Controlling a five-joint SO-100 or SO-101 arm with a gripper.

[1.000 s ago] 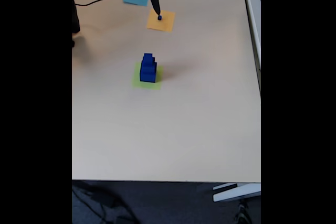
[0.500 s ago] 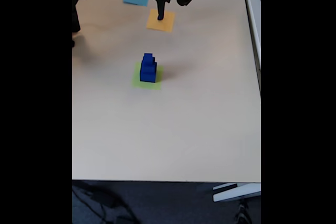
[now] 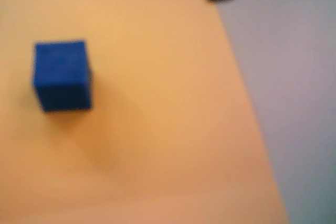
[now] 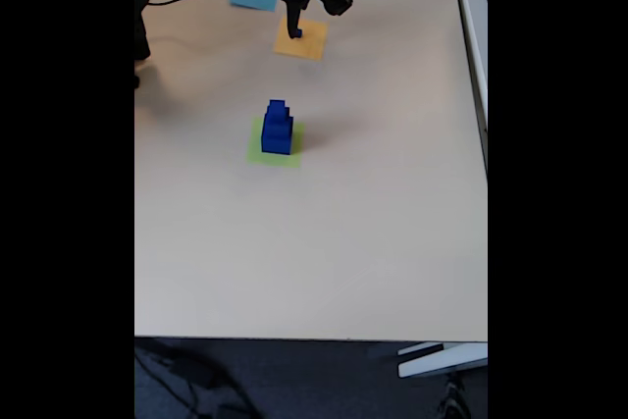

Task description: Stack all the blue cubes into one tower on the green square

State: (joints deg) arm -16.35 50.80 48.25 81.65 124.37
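Pale table (image 4: pixel 373 223): gripper (image 4: pixel 292 28), its opening unclear, hovers over a small blue cube (image 3: pixel 62 75) on orange paper (image 3: pixel 157 129); centre the fingers before closing.

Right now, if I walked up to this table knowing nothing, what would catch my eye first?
Probably the tower of dark blue cubes, stepped from wide to narrow, standing on the green square mid-table in the fixed view. Next, the black gripper reaching down over the orange square at the far edge, where the wrist view shows a lone small blue cube sitting on the orange paper.
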